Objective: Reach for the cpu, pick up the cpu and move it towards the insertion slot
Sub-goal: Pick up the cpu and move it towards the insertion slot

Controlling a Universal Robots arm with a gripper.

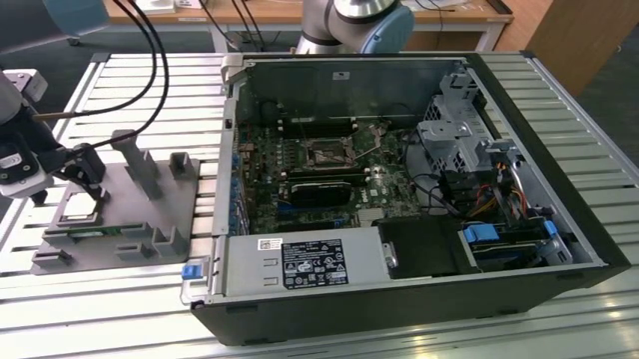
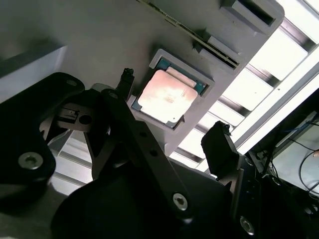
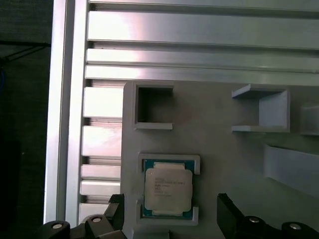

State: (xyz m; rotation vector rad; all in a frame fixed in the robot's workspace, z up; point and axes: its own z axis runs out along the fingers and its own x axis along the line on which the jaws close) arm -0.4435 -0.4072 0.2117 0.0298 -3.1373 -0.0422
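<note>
1. We see the gripper spread wide and empty, one finger on either side of the cpu, clear of it.
2. The cpu lies flat in a recess by the grey plate's edge, with bare plate flanking it.
3. The insertion slot is well apart, inside the open case.

Robotics lab, assembly test cell. Evidence:
- The bench is built from slotted aluminium profiles, not furniture.
- An open desktop PC case lies on its side on the bench, motherboard exposed.
- Just beside the case, on the exterior view's left, a grey fixture plate has moulded pockets and posts, one pocket holding the cpu.
- Behind the case is a robot arm base, grey with a blue cap.
- Black cables hang over the bench on the fixture side of the case.
- Further behind the case are wooden desks and dark floor.
</note>
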